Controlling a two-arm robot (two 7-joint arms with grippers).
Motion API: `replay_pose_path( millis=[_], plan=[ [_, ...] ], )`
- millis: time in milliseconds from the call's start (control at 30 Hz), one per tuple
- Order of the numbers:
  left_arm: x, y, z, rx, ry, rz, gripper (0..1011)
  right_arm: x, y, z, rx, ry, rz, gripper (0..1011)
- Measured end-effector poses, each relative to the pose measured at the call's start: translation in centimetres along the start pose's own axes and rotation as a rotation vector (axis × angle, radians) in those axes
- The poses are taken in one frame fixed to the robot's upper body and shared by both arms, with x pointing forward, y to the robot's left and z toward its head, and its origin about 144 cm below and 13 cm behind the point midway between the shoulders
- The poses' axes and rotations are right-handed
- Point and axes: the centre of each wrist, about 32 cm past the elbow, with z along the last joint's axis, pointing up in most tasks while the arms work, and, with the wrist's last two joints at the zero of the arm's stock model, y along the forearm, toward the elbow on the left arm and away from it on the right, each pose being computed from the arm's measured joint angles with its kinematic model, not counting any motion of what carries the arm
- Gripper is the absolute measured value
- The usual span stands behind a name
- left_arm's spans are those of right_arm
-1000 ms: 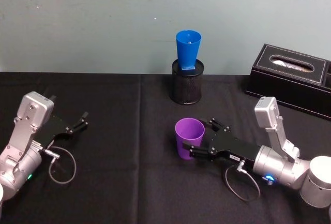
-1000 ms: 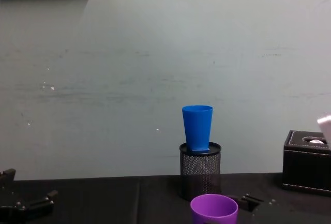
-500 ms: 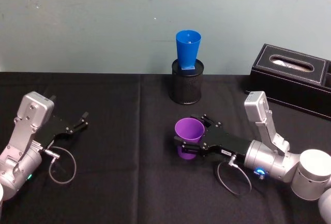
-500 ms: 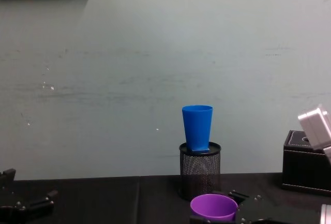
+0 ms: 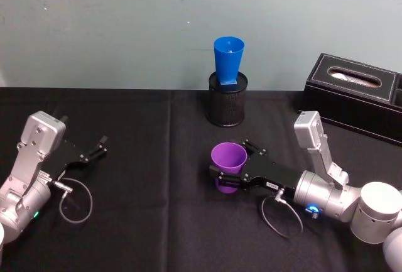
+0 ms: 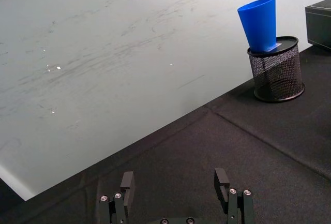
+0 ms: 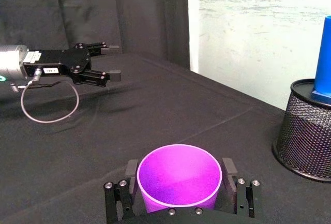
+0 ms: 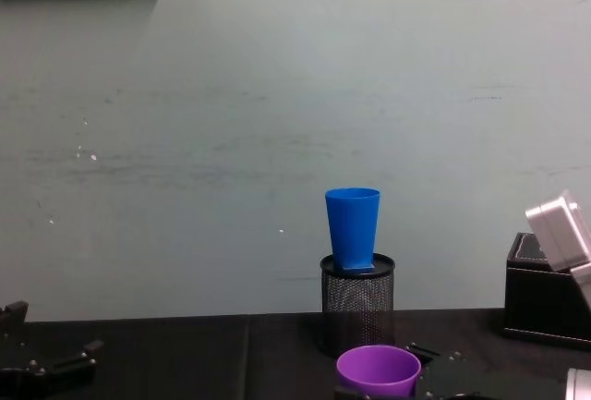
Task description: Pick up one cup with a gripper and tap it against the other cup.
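Right end effector (image 5: 229,157) edged leftward; purple cup (image 7: 179,175) between fingers (image 7: 228,167), not yet clamped. Left end effector (image 5: 103,146) open, parked.

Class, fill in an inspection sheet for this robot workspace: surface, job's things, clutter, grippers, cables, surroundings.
Surface: black cloth lying flat, nothing spilled.
Job's things: purple cup upright on the cloth; blue cup upright atop the black mesh pot, farther back.
Clutter: black tissue box at the right rear.
Grippers: right gripper open around the purple cup, one finger each side; left gripper open, holding nothing, at the left.
Cables: left cable loop and right cable loop lie on the cloth, apart from both cups.
Surroundings: pale green wall; socket panel on it, black curtain.
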Motion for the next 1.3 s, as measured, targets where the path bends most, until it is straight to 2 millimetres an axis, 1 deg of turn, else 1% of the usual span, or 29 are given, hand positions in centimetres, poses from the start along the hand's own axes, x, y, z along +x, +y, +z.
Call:
replay_pose_path(
  millis=[333, 367, 467, 500, 567, 667, 1100, 1300],
  plan=[
    [0.0, 0.0, 0.0, 0.0, 0.0, 0.0, 1011, 0.0, 0.0, 0.0, 0.001, -0.001, 0.001, 989],
    [0.0, 0.0, 0.0, 0.0, 0.0, 0.0, 1011, 0.0, 0.0, 0.0, 0.001, -0.001, 0.001, 954],
    [0.0, 0.0, 0.0, 0.0, 0.0, 0.0, 1012, 0.0, 0.0, 0.0, 0.001, -0.001, 0.0, 907],
    [0.0, 0.0, 0.0, 0.0, 0.0, 0.0, 1012, 0.0, 0.0, 0.0, 0.001, -0.001, 0.001, 868],
    [0.0, 0.0, 0.0, 0.0, 0.0, 0.0, 1011, 0.0, 0.0, 0.0, 0.002, -0.001, 0.0, 821],
    [0.0, 0.0, 0.0, 0.0, 0.0, 0.0, 1011, 0.0, 0.0, 0.0, 0.002, -0.001, 0.0, 789],
    [0.0, 0.0, 0.0, 0.0, 0.0, 0.0, 1011, 0.0, -0.1, 0.1, 0.001, -0.003, 0.0, 748],
    [0.0, 0.0, 0.0, 0.0, 0.0, 0.0, 1011, -0.2, -0.1, 1.1, -0.009, -0.009, -0.002, 748]
  ],
)
